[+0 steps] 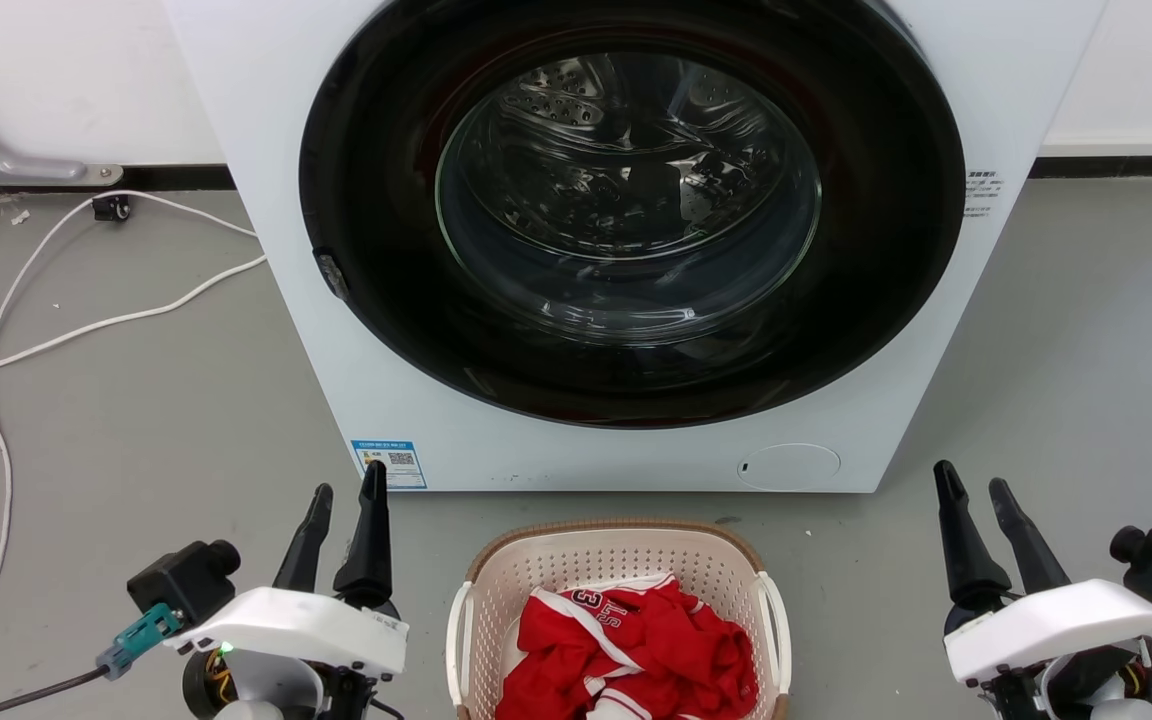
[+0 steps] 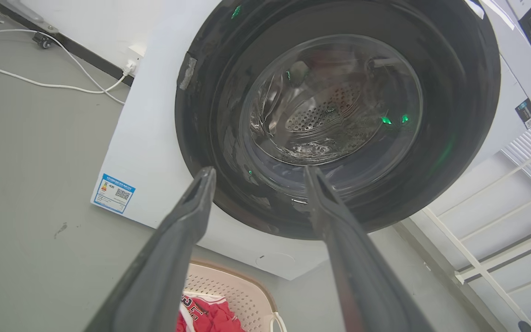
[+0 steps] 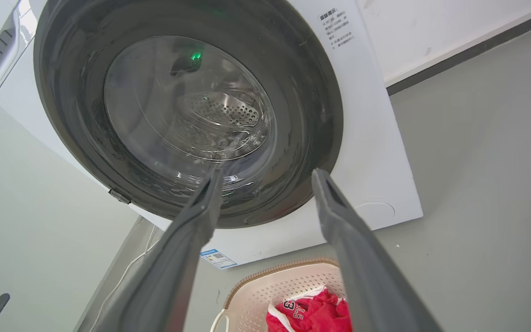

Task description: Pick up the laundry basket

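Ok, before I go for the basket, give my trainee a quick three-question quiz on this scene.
1. True or false: the left gripper is shut on a handle of the laundry basket.
2. What lies in the basket? A) a red garment B) a blue towel C) nothing
3. Fill in: the basket stands on the floor in front of the ____.
Key: 1 false, its fingers are open and apart from the basket; 2 A; 3 washing machine.

Grey floor (image 1: 136,430) under washing machine (image 1: 626,250), laundry basket (image 1: 616,560) and loose white cable (image 1: 126,318).
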